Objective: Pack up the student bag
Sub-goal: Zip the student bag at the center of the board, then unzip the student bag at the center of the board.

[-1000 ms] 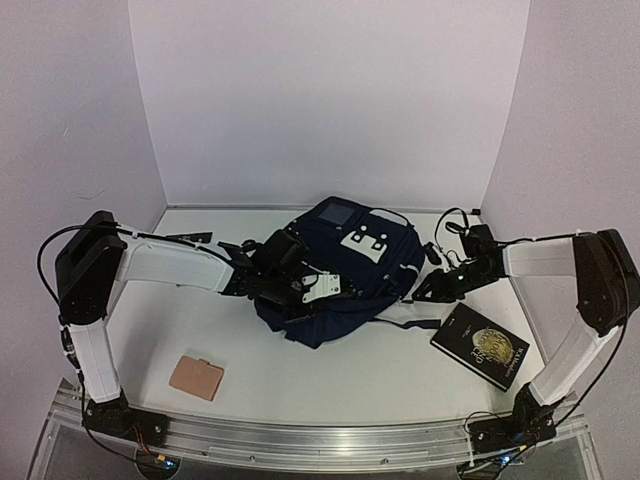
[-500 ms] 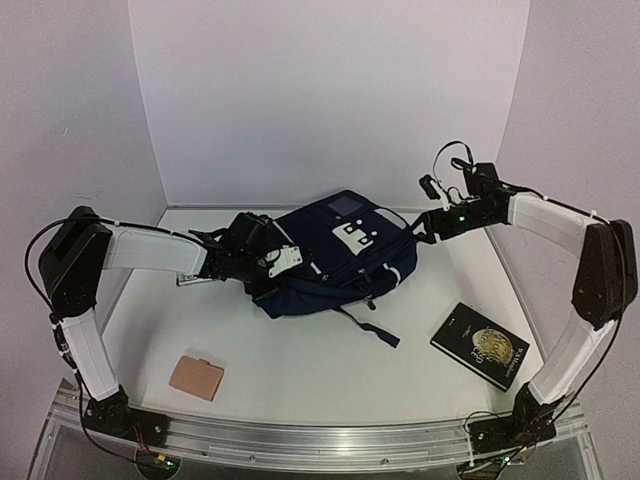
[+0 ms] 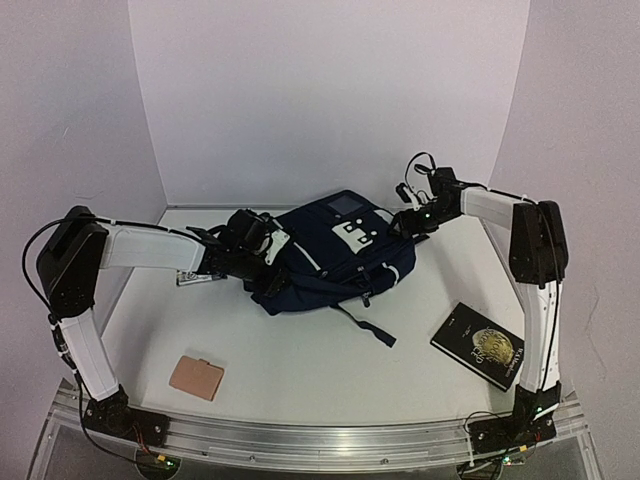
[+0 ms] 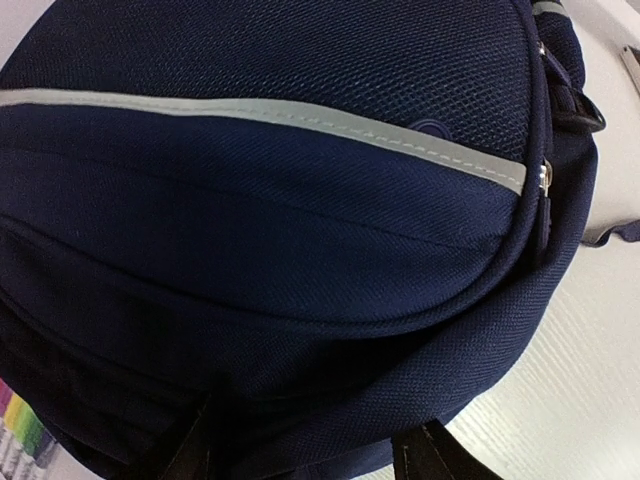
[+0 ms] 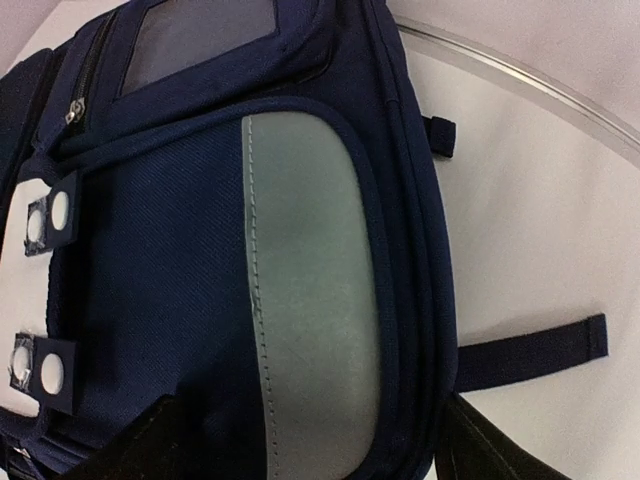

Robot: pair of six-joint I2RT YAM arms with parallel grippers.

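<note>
Top external: left gripper (image 3: pixel 264 251), right gripper (image 3: pixel 405 222) spread, empty, flanking backpack (image 3: pixel 335 268); positioning step; next needs zipper (image 4: pixel 545 185) opened, book (image 3: pixel 480 346) fetched.

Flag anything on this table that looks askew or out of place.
The student bag lies slumped on the table, with one black strap trailing loose toward the near edge. The black book sits crooked to the table edge, outside the bag. Nothing looks spilled or damaged.

Plain white walls (image 3: pixel 330 90) on three sides, white table (image 3: pixel 300 370), even light.
</note>
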